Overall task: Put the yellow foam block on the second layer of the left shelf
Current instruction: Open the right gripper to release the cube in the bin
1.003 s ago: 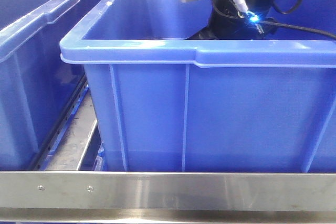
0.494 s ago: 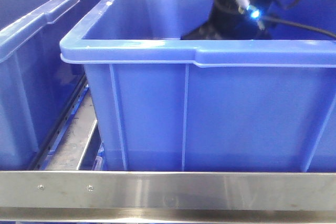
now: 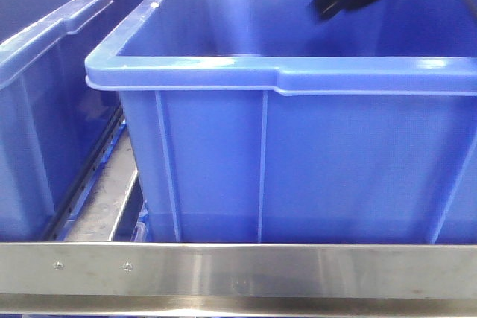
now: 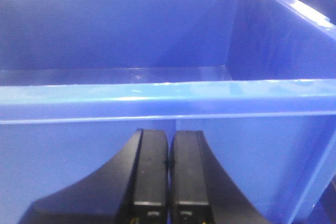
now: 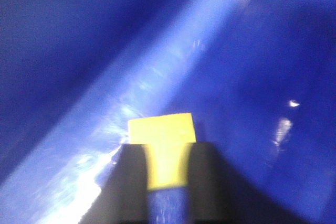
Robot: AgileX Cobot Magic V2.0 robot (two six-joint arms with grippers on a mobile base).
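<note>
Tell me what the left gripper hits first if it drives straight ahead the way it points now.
Probably the blue bin's near outer wall: the shut left gripper points at it just below the rim. Depth is unclear.

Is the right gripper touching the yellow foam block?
Touching. The right wrist view shows the yellow foam block pinched between the right gripper fingers.

The front view faces a blue bin [image 3: 298, 154] side-on, close, from low down. Both wrist views look along their fingers at that bin's walls.
</note>
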